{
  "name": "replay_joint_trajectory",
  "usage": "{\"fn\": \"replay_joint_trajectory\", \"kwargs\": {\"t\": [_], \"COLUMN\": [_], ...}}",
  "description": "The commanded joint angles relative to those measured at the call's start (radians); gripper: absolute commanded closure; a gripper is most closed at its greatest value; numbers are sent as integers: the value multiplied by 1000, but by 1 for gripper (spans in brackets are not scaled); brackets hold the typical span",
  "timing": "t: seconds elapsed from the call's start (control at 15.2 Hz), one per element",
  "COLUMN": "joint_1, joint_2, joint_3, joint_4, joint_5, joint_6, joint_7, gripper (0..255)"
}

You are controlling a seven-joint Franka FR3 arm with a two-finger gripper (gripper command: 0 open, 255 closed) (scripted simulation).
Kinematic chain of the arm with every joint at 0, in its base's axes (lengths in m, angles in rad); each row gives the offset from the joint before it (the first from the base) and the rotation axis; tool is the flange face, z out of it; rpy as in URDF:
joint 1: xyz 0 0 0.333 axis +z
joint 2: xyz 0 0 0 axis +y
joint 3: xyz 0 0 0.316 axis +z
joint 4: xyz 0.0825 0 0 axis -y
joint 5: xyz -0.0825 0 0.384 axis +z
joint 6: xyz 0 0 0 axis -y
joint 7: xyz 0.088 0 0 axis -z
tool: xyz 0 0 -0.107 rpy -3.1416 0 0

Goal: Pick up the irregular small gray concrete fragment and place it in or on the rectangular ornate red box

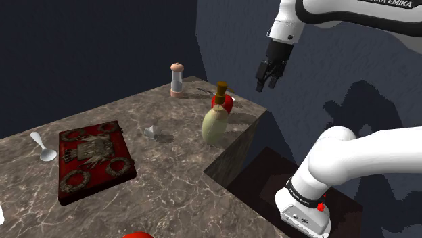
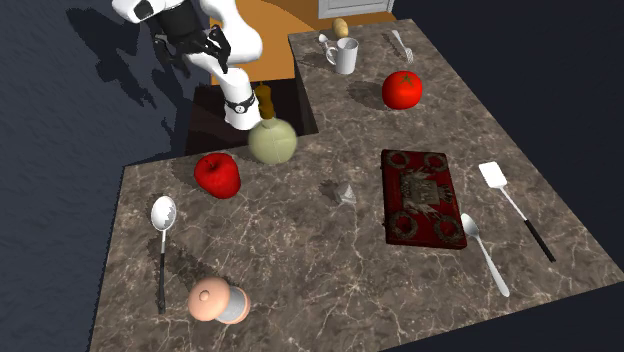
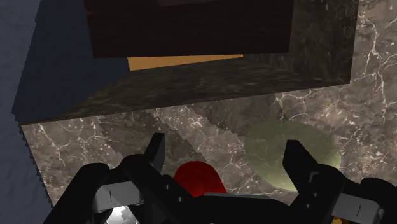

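tool (image 1: 266, 86) released and empty, hanging high by the table (image 1: 189, 193) edge, likely pre-approach; gray fragment (image 1: 151, 131) lies free near the red box (image 1: 91, 159), short carry.

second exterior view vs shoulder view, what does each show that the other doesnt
The second exterior view adds a white mug near its top edge. The shoulder view adds the arm's base block with its red button. Both show the gray fragment, the red box, the bottle and the open gripper.
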Motion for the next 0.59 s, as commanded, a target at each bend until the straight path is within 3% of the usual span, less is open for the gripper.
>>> {"fn": "replay_joint_trajectory", "kwargs": {"t": [0.0,0.53], "joint_1": [0,60], "joint_2": [0,163], "joint_3": [0,121], "joint_4": [0,-29], "joint_5": [0,54], "joint_6": [0,244], "joint_7": [0,61], "gripper": [0,0]}}
